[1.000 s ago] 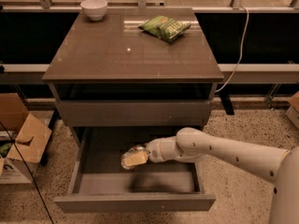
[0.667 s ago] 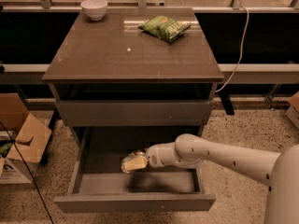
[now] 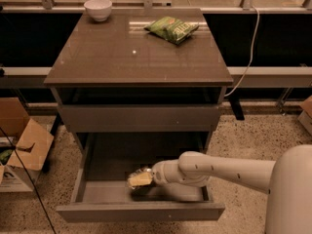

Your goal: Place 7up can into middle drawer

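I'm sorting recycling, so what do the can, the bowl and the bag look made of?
Can, at the tool inside the open drawer: probably metal, pale and shiny. Bowl: smooth glossy white, ceramic or plastic, can't tell which. Bag: thin green plastic film, crinkled with glints.

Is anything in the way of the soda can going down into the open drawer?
No, nothing visible. The gripper holds the 7up can inside the open middle drawer, just over its grey floor.
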### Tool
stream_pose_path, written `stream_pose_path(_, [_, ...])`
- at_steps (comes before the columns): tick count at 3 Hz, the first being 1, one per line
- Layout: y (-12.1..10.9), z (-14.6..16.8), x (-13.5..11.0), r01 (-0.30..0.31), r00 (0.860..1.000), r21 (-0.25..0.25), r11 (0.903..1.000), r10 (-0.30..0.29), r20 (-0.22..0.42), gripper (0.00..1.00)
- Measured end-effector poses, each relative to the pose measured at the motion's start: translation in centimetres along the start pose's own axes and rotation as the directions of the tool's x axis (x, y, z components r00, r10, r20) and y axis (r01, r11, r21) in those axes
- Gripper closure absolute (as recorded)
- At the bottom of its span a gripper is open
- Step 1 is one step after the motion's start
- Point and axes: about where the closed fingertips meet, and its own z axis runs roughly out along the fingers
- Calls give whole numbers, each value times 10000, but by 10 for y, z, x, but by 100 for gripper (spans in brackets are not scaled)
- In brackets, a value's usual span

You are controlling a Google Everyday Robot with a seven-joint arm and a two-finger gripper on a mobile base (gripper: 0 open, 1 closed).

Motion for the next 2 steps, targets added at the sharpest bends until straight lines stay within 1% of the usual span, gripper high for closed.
stream_pose_path(1, [-6, 4, 12, -42, 9994, 700, 9975, 66, -343, 84])
stream_pose_path(2, [0, 2, 7, 200, 9990, 1099, 9937, -154, -421, 61])
